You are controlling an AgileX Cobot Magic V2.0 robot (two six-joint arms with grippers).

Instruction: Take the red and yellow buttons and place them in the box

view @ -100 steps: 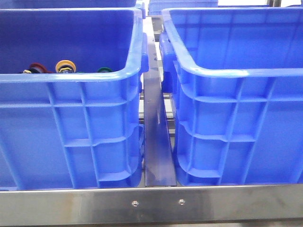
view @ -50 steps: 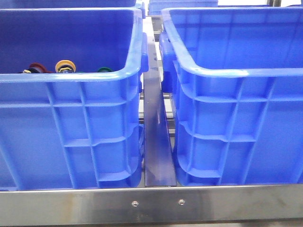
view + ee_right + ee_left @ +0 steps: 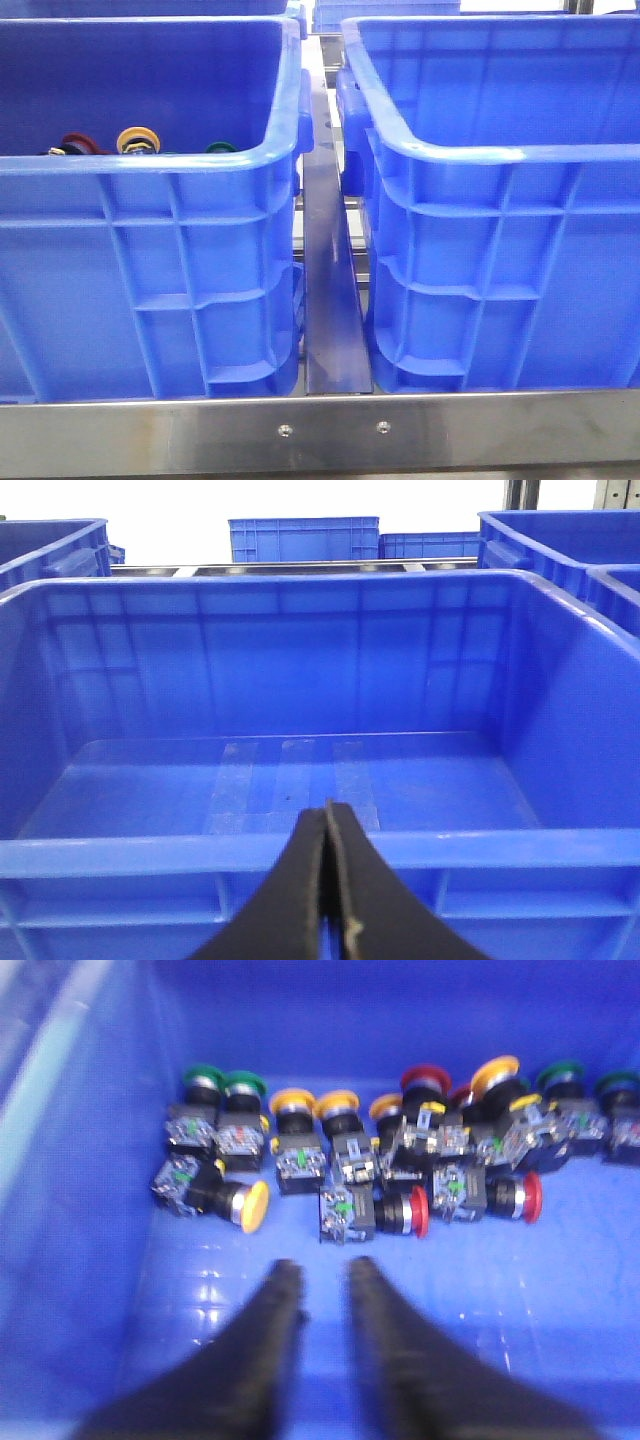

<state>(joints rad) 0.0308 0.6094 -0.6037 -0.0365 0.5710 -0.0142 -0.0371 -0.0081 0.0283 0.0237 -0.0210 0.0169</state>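
The left wrist view shows a heap of push buttons on the floor of the left blue crate (image 3: 150,170). A red button (image 3: 395,1212) and a yellow button (image 3: 225,1198) lie on their sides nearest my left gripper (image 3: 323,1265). That gripper is open and empty, a short way back from them. More red, yellow and green caps stand behind. Over the crate's rim in the front view peek a yellow cap (image 3: 138,139) and a red cap (image 3: 78,143). The box (image 3: 500,150) on the right is empty. My right gripper (image 3: 327,808) is shut, just outside the box's near rim (image 3: 150,852).
Green-capped buttons (image 3: 203,1080) stand among the heap at its far side. A steel rail (image 3: 330,300) runs between the two crates, and a steel bar (image 3: 320,430) crosses in front. More blue crates (image 3: 303,538) stand further back.
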